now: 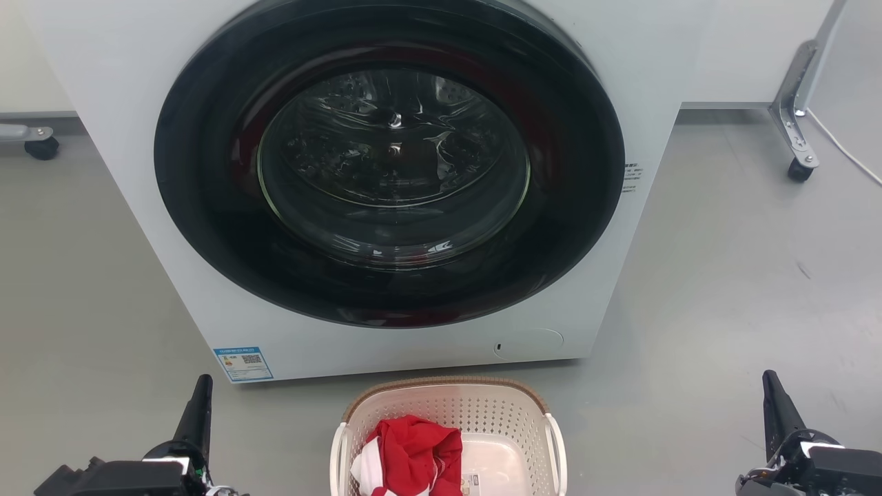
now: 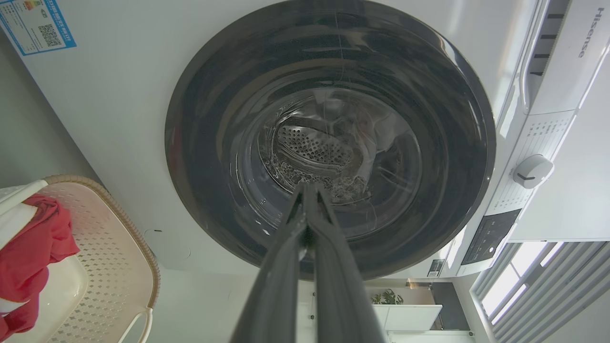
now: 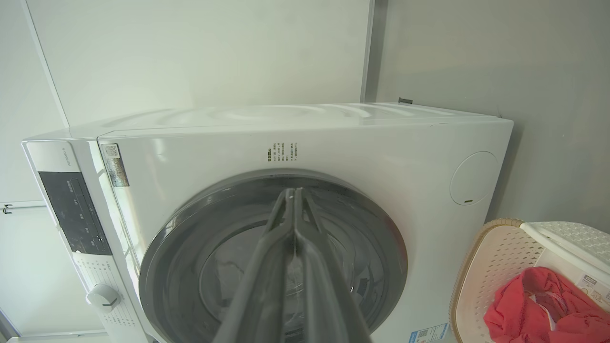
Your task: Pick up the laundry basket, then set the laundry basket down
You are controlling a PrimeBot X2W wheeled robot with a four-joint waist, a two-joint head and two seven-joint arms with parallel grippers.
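The laundry basket (image 1: 482, 413) stands on the floor at the bottom centre of the head view, just in front of the washing machine. It is cream-white and perforated, with a brown woven-look rim and white loop handles. A red and white cloth (image 1: 411, 455) lies inside it. The basket also appears at the lower left of the left wrist view (image 2: 109, 257) and the lower right of the right wrist view (image 3: 495, 267). My left gripper (image 1: 202, 386) sits well to the basket's left, fingers pressed together and holding nothing. My right gripper (image 1: 770, 381) sits far to its right, likewise shut and empty.
A white front-loading washing machine (image 1: 138, 172) with a large dark round door (image 1: 389, 162) rises directly behind the basket. Grey floor (image 1: 730, 275) spreads on both sides. A castor leg (image 1: 799, 169) stands at the far right and another wheel (image 1: 41, 147) at the far left.
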